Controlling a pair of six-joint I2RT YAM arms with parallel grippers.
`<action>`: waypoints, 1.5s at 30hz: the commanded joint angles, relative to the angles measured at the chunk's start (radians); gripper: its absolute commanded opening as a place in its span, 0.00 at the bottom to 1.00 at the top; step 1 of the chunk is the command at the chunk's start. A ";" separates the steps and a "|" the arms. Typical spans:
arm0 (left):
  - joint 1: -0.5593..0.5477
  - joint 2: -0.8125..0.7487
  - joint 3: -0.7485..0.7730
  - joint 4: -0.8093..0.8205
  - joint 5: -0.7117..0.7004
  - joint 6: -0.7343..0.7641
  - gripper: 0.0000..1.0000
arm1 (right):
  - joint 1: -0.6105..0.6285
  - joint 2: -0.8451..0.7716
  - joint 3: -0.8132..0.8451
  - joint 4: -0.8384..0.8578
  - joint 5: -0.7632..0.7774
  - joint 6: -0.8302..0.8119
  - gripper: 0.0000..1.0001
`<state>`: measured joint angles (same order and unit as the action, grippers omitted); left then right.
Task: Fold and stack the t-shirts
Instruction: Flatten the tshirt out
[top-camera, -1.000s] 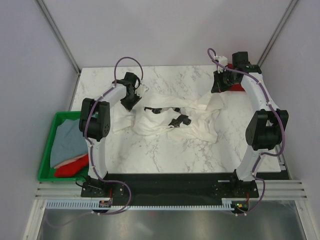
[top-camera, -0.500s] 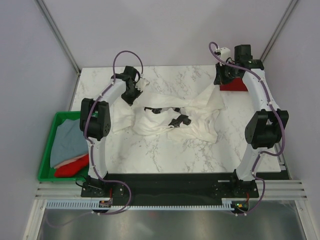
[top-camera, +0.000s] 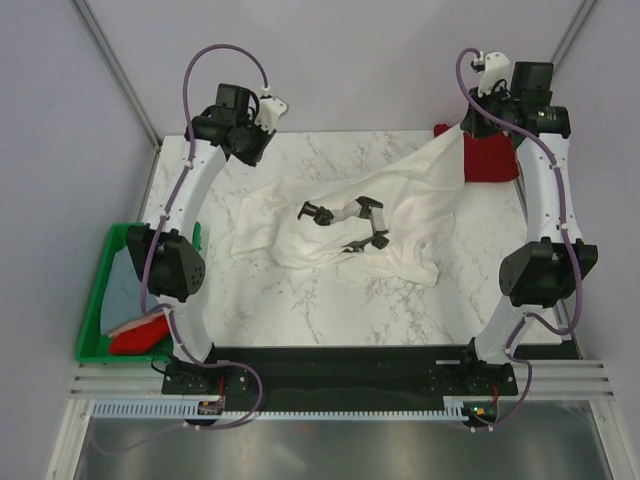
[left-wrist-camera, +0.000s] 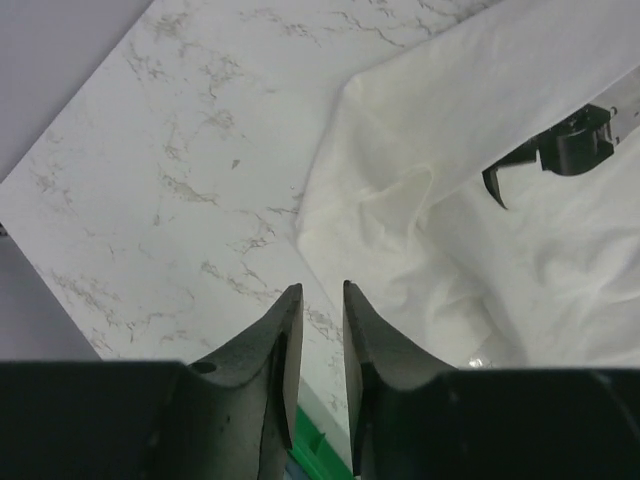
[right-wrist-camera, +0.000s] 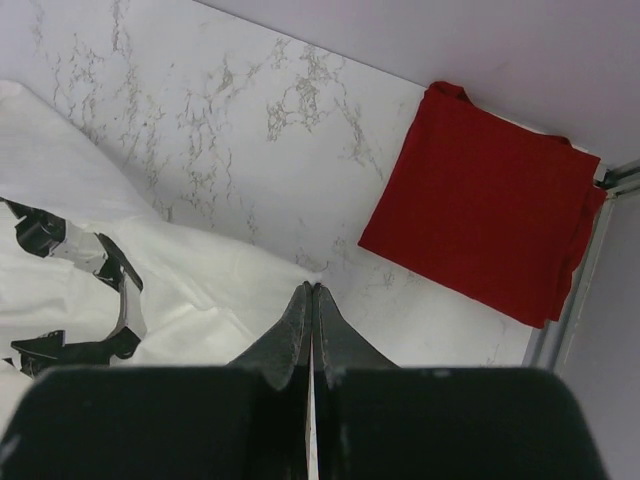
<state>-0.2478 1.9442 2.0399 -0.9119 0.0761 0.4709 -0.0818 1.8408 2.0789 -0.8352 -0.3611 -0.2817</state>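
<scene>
The large white t-shirt (top-camera: 400, 215) lies rumpled across the middle of the table, its black chest print (top-camera: 365, 222) facing up. Its far right corner is drawn up to my right gripper (top-camera: 478, 125), whose jaws (right-wrist-camera: 312, 286) are shut on a thin edge of the white t-shirt (right-wrist-camera: 200, 290). A folded dark red t-shirt (top-camera: 490, 160) (right-wrist-camera: 480, 210) lies at the far right corner of the table. My left gripper (top-camera: 240, 135) (left-wrist-camera: 318, 287) hangs high over the far left, open by a narrow gap with nothing in it; the white t-shirt (left-wrist-camera: 450, 150) lies to its right.
A green crate (top-camera: 110, 245) stands off the table's left edge, holding a grey-blue t-shirt (top-camera: 115, 285) and a bright red one (top-camera: 140, 335). A corner of the crate (left-wrist-camera: 320, 450) shows between the left fingers. Metal frame posts rise at both far corners.
Both arms rose and swung toward the far corners. The left gripper moved up off the shirt's left part, which stayed on the table. The right gripper pulled its corner up, spreading the shirt.
</scene>
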 joint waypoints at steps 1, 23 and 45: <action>0.002 0.012 -0.122 -0.059 -0.019 0.023 0.31 | -0.004 -0.051 -0.022 0.033 -0.022 0.039 0.00; -0.034 0.348 -0.078 0.018 -0.035 0.021 0.38 | -0.003 -0.035 -0.112 0.022 -0.038 0.024 0.00; -0.048 0.440 0.013 -0.021 -0.024 0.005 0.23 | 0.010 -0.011 -0.131 0.024 -0.015 0.007 0.00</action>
<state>-0.2943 2.3634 2.0205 -0.9184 0.0540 0.4797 -0.0750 1.8229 1.9442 -0.8303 -0.3836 -0.2657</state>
